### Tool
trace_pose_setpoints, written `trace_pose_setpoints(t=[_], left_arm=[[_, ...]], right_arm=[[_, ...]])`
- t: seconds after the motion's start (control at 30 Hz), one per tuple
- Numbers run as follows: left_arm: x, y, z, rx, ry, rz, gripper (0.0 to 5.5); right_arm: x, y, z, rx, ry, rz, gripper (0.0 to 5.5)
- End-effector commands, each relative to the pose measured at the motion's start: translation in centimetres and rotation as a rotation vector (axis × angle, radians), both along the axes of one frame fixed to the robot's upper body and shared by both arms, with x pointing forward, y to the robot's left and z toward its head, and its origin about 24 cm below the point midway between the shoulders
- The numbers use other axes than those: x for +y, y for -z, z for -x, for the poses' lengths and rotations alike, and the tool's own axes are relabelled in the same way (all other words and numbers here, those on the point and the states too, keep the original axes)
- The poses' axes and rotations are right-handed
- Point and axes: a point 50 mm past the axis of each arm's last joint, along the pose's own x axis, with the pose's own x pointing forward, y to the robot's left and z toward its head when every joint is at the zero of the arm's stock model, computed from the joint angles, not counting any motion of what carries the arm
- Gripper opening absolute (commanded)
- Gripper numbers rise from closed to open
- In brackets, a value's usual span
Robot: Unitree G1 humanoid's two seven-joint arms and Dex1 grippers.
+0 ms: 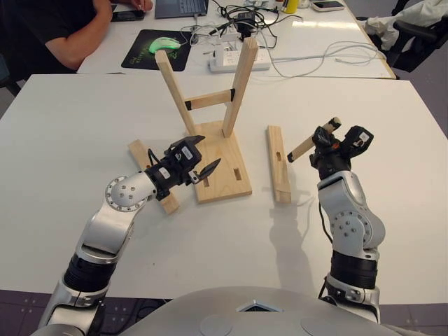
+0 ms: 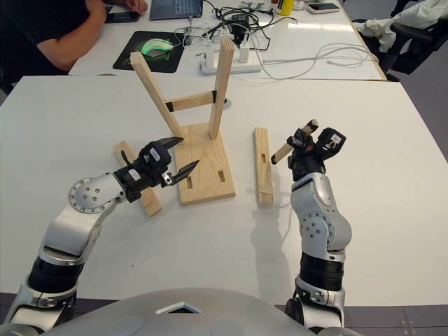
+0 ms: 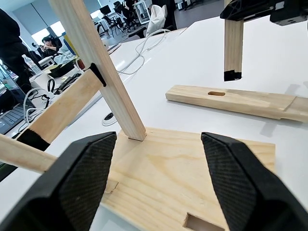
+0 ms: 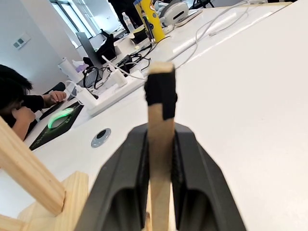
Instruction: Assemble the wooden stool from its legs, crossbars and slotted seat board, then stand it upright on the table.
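The right tool clenches a square pale-wood crossbar; left tool gapes over the slotted seat board.

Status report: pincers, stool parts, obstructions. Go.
Left pincer open above seat board. Right pincer shut on crossbar, raised. Leg pair standing in board. Loose leg between board and right pincer; second leg by left arm.

Bright, even room light washes the white table, leaving only soft shadows beside the loose leg and seat board, with pale daylight glaring from windows far behind
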Motion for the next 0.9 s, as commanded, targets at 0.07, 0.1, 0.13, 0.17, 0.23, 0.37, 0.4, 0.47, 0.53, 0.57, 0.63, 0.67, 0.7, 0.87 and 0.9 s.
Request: trace_pose_setpoints(t=[0.07, 0.1, 0.13, 0.17, 0.23, 0.37, 0.4, 0.47, 0.53, 0.57, 0.63, 0.67, 0.7, 0.87, 0.9], left_arm=[[-0.5, -0.3, -0.3, -0.019, 0.010, 0.007, 3.28], [-0.5, -0.3, -0.4, -0.021, 0.011, 0.007, 3.28], [-0.6, -0.4, -0.4, -0.023, 0.011, 0.007, 3.28], [-0.6, -0.4, -0.5, -0.027, 0.010, 0.006, 3.28], [-0.7, -0.5, -0.6, -0.034, 0.009, 0.011, 3.28], [-0.6, -0.7, -0.7, -0.042, 0.005, 0.013, 3.28], [-0.6, -0.7, -0.7, -0.043, 0.002, 0.013, 3.28], [-0.5, -0.6, -0.7, -0.044, -0.005, 0.013, 3.28], [-0.5, -0.6, -0.7, -0.045, -0.008, 0.013, 3.28], [-0.5, -0.6, -0.6, -0.045, -0.009, 0.013, 3.28], [-0.5, -0.6, -0.6, -0.046, -0.011, 0.014, 3.28], [-0.5, -0.7, -0.6, -0.047, -0.010, 0.014, 3.28], [-0.5, -0.7, -0.6, -0.048, -0.009, 0.014, 3.28], [-0.5, -0.8, -0.5, -0.049, -0.007, 0.015, 3.28], [-0.5, -0.8, -0.5, -0.048, -0.007, 0.015, 3.28]], right_arm=[[0.5, -0.2, -1.8, -0.059, -0.037, -0.100, 0.42], [0.7, -0.3, -2.0, -0.067, -0.049, -0.103, 0.42], [0.8, -0.3, -2.1, -0.069, -0.057, -0.103, 0.42], [1.0, -0.2, -2.2, -0.071, -0.067, -0.098, 0.42], [1.2, 0.1, -2.2, -0.066, -0.072, -0.096, 0.42], [1.2, 0.4, -2.1, -0.058, -0.077, -0.086, 0.42], [1.1, 0.4, -2.1, -0.058, -0.081, -0.082, 0.42], [1.1, 0.5, -2.1, -0.053, -0.085, -0.077, 0.42], [1.0, 0.6, -2.1, -0.049, -0.089, -0.074, 0.42], [1.1, 0.6, -2.1, -0.047, -0.091, -0.071, 0.42], [1.2, 0.8, -2.0, -0.040, -0.096, -0.071, 0.42], [1.2, 0.9, -1.9, -0.035, -0.096, -0.068, 0.42], [1.2, 0.9, -1.8, -0.032, -0.096, -0.066, 0.42], [1.1, 1.2, -1.3, -0.019, -0.096, -0.044, 0.42], [1.0, 1.3, -1.3, -0.015, -0.095, -0.041, 0.42]])
